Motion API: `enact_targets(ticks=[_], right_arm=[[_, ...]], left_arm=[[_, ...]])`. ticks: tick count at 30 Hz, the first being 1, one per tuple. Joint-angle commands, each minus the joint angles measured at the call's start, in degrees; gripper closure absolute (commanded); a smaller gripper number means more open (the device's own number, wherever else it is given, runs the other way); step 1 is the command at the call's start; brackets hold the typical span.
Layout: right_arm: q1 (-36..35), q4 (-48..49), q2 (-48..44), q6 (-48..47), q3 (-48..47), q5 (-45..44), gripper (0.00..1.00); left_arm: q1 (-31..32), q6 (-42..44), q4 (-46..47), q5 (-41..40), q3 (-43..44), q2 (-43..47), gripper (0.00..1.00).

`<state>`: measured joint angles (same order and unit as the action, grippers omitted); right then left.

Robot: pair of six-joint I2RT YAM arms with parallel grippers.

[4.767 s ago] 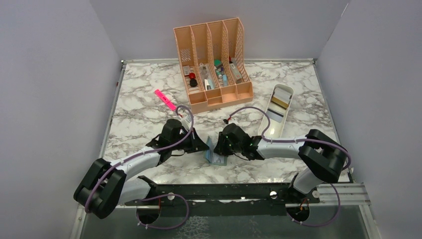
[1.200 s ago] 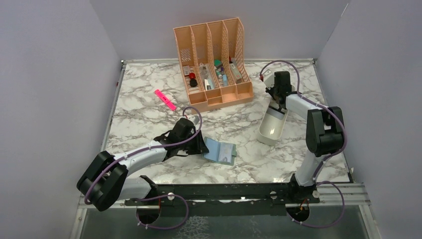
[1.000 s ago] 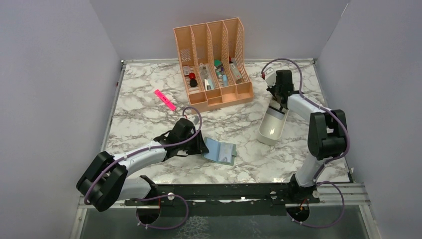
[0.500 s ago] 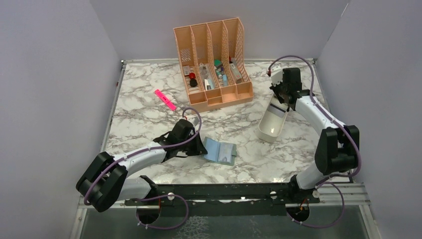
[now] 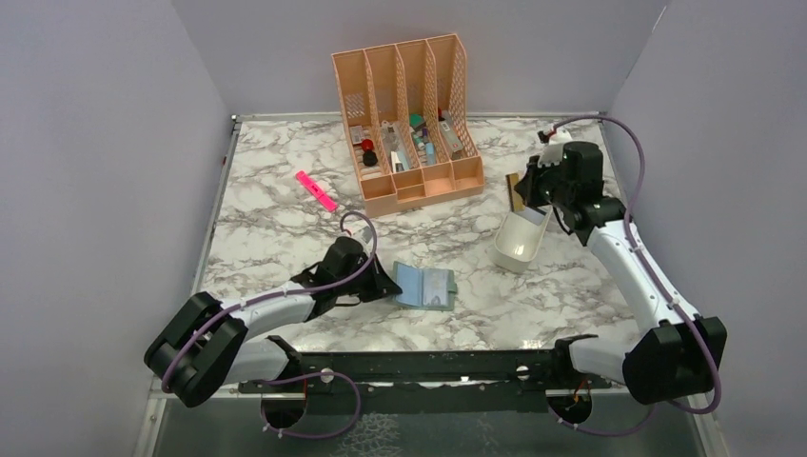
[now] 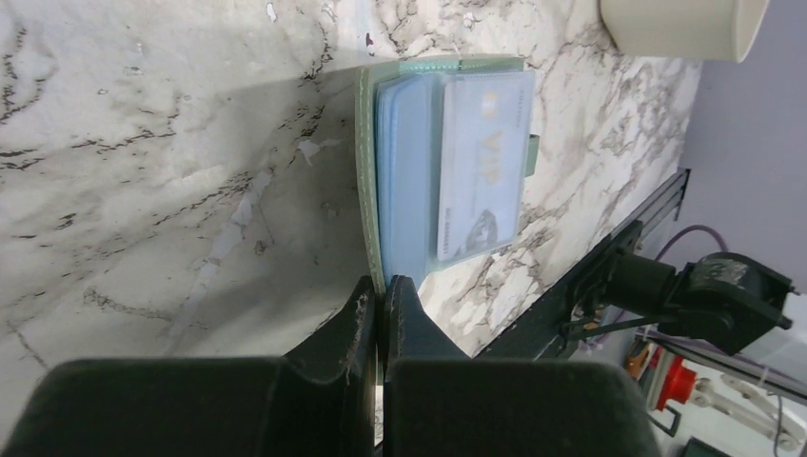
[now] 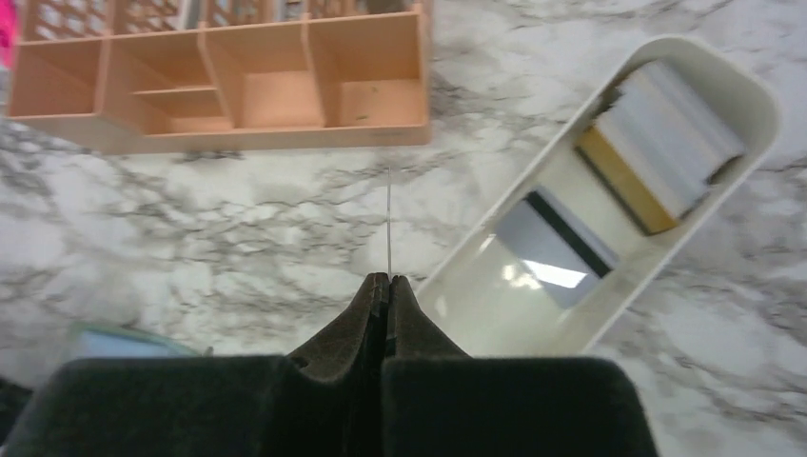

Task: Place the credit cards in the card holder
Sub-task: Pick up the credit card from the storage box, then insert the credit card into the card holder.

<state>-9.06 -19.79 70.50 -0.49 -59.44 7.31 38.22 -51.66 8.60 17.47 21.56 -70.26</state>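
On the marble table (image 5: 285, 219), the peach organizer (image 5: 409, 114) stands at 12 o'clock. The white tray (image 5: 517, 255) lies toward 3 o'clock, holding a stack of cards (image 7: 661, 133) and a dark-striped card (image 7: 552, 249). The card holder (image 5: 425, 288) lies open toward 6 o'clock with a pale card (image 6: 481, 162) in its pocket and the left gripper (image 6: 381, 286) pinched onto its green edge, while the right gripper (image 7: 387, 278), beside the tray at 2 o'clock, clamps one thin card (image 7: 388, 219) edge-on.
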Motion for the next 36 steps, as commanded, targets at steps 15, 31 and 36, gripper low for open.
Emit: enact_targets(ticks=[15,31,36], right_arm=[[-20.95,21.05,-6.15,39.82,24.11,14.14,0.99],[-29.52,40.57,6.39,47.18,31.92,7.82,0.99],[-29.52,44.30,8.10,47.94,33.57,7.35,0.99]], left_arm=[[-0.25,-8.46,9.22,-2.27,-4.78,2.74,0.79],[-0.25,-3.90,1.79,-4.12,-5.83,7.89,0.78],[-0.25,-3.19,0.67,-4.91,-6.29,7.77,0.94]])
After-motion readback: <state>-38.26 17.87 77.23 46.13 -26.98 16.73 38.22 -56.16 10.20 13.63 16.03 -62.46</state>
